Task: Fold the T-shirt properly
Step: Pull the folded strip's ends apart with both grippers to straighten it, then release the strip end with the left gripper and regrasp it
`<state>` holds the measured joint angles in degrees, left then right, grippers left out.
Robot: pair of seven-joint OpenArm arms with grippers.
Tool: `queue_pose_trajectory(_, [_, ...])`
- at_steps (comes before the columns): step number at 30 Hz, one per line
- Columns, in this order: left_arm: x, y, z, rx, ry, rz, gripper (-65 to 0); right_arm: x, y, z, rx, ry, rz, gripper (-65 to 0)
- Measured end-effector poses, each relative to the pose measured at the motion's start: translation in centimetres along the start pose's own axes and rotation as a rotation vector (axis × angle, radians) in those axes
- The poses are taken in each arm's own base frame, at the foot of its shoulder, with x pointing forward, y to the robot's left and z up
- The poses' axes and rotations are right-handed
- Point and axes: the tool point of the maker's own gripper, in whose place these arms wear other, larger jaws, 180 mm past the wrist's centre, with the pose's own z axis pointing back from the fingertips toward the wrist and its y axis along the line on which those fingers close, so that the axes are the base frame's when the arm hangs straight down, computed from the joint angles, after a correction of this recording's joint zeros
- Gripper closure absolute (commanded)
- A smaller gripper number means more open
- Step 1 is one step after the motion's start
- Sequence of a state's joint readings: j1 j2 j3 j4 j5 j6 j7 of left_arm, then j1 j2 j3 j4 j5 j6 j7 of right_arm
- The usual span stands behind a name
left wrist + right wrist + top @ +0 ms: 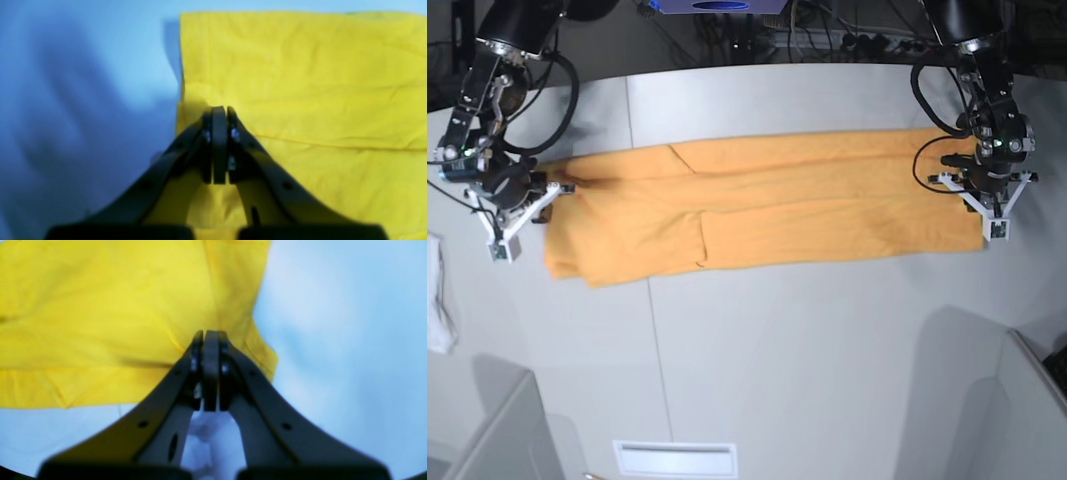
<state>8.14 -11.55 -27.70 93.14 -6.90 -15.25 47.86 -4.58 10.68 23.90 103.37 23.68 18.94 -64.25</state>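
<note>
The T-shirt [777, 200] lies flat as a long orange strip across the table, with a folded flap showing near its left part. In both wrist views it looks yellow. My right gripper [565, 187] is at the strip's left end, shut, and the cloth draws to a point at its tips [210, 335]. My left gripper [975, 183] is at the right end, shut just inside the T-shirt's [300, 83] edge, with its tips [219, 110] above the cloth. The T-shirt [100, 306] fills the upper left of the right wrist view.
A small white cloth [437, 295] lies at the table's left edge. Grey panels stand at the front left [497, 430] and front right [1027, 400]. A white slotted plate [675, 458] sits at the front edge. Cables and equipment line the back.
</note>
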Motion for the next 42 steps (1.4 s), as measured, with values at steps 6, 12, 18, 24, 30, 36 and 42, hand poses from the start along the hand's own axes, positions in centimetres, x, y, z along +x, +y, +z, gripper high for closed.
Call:
queue_pose_trajectory(6, [-0.3,-0.7,-0.1,-0.015,0.003,0.011,0.0,-2.1,0.7,-2.9,0.049,0.083,-0.073,0.0])
queue_pose_trajectory(12, [-0.3,-0.6,-0.1,-0.012,0.003,0.015,0.0,-5.8,0.5,-4.7,0.070,0.159,-0.131,0.0])
queue_pose_trajectory(18, [0.1,-1.5,0.0,-0.068,-0.016,0.074,0.0,-3.5,0.4,-2.4,0.031,0.082,-0.067,0.0])
queue_pose_trajectory(24, [0.2,1.6,2.1,-0.170,-0.121,0.419,0.0,-0.1,1.1,1.2,0.002,-0.063,0.020,0.0])
queue_pose_trajectory(30, [-0.1,2.8,4.0,-0.264,-0.128,0.464,0.0,-1.6,1.1,1.2,-0.001,-0.028,0.021,0.0])
queue_pose_trajectory(36, [0.1,3.0,5.0,-0.318,-0.138,0.349,-17.8,-2.3,2.0,1.0,0.021,-0.017,0.001,0.0])
queue_pose_trajectory(42, [-0.2,3.0,4.6,-0.353,-0.133,0.306,-60.4,-2.4,2.0,1.0,0.020,-0.015,0.002,0.0])
